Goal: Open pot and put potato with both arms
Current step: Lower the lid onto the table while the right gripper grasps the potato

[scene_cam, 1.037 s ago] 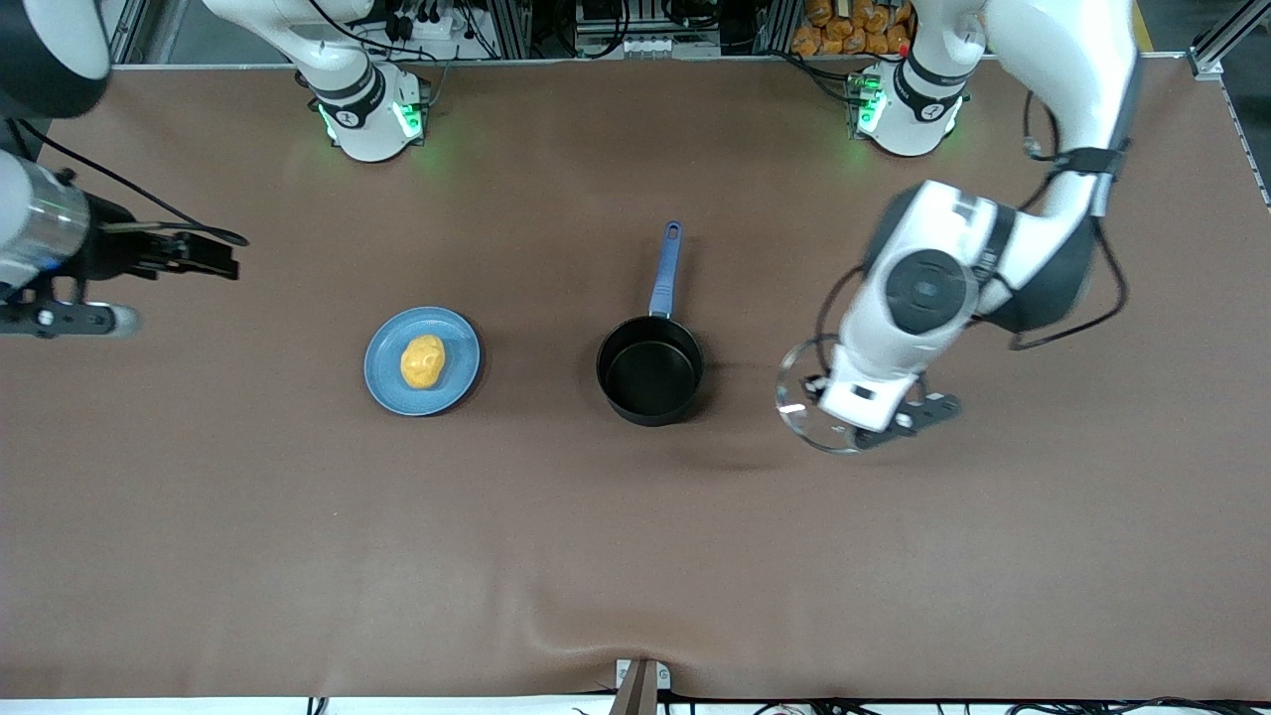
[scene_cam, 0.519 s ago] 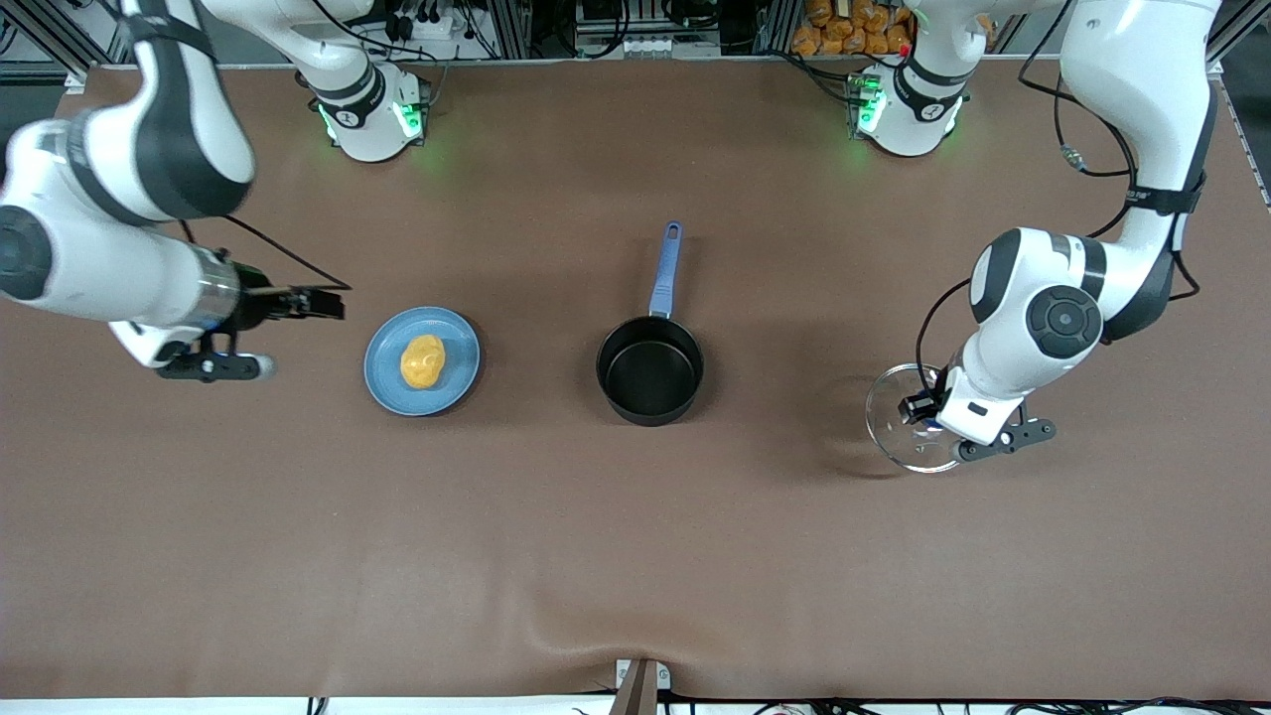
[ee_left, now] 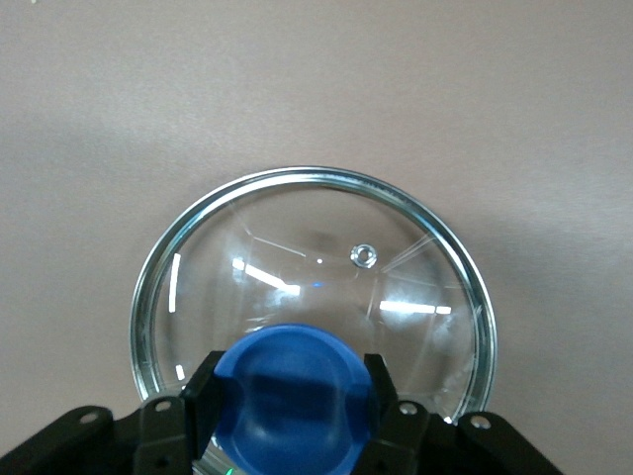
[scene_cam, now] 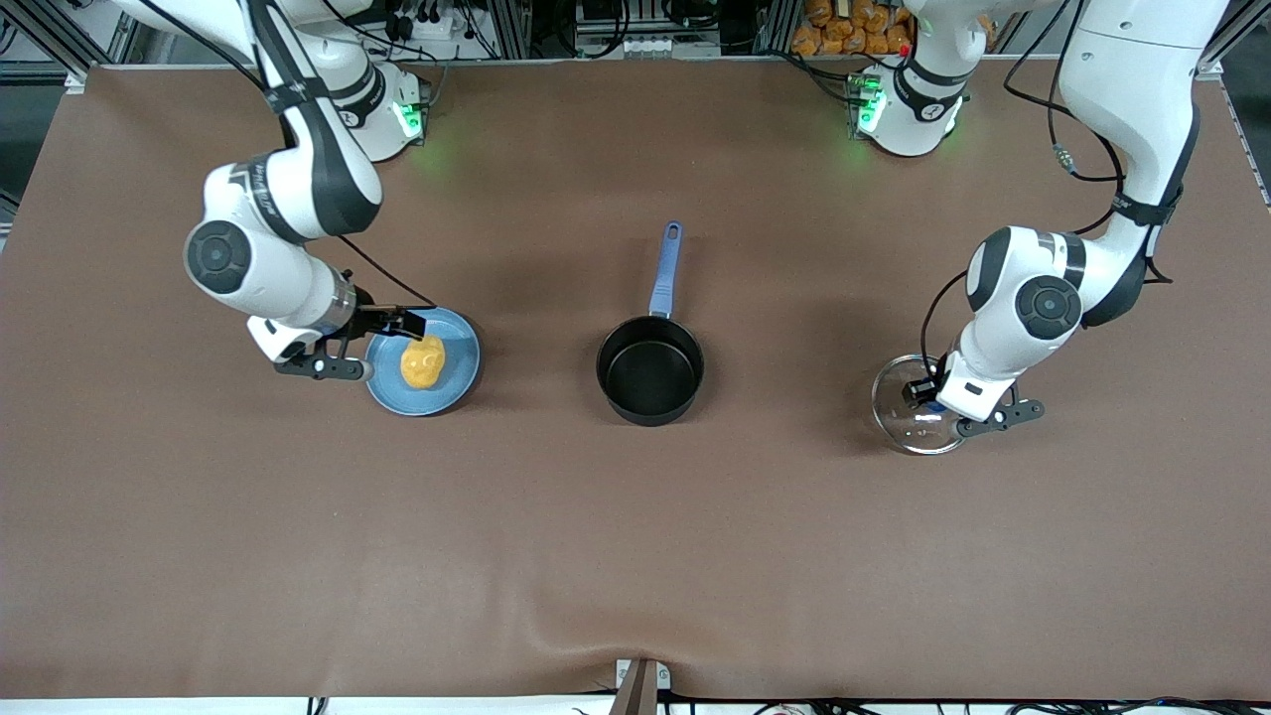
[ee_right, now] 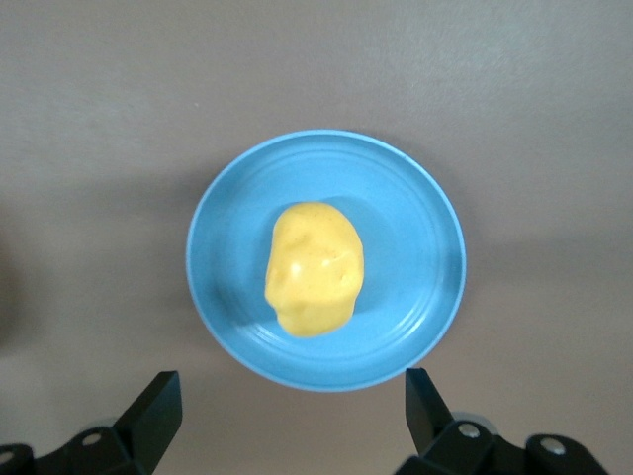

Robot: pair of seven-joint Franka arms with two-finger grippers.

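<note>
The black pot point(scene_cam: 650, 372) stands open mid-table, its blue handle point(scene_cam: 665, 266) pointing toward the robots' bases. The yellow-orange potato point(scene_cam: 422, 360) lies on a light-blue plate point(scene_cam: 459, 375) beside the pot, toward the right arm's end. My right gripper point(scene_cam: 397, 323) is open and empty over the plate's edge; in the right wrist view the potato point(ee_right: 315, 267) lies between and ahead of its spread fingers point(ee_right: 158, 406). My left gripper point(scene_cam: 923, 394) is shut on the blue knob point(ee_left: 292, 381) of the glass lid point(scene_cam: 904, 425), held low at the cloth toward the left arm's end.
Brown cloth covers the table point(scene_cam: 635, 556), with a raised wrinkle at its edge nearest the camera. The two arm bases point(scene_cam: 372, 114) stand at the edge farthest from the camera, with cables and equipment along it.
The right arm swung in from its end of the table to over the plate's edge. The left arm carried the lid farther from the pot and lowered it.
</note>
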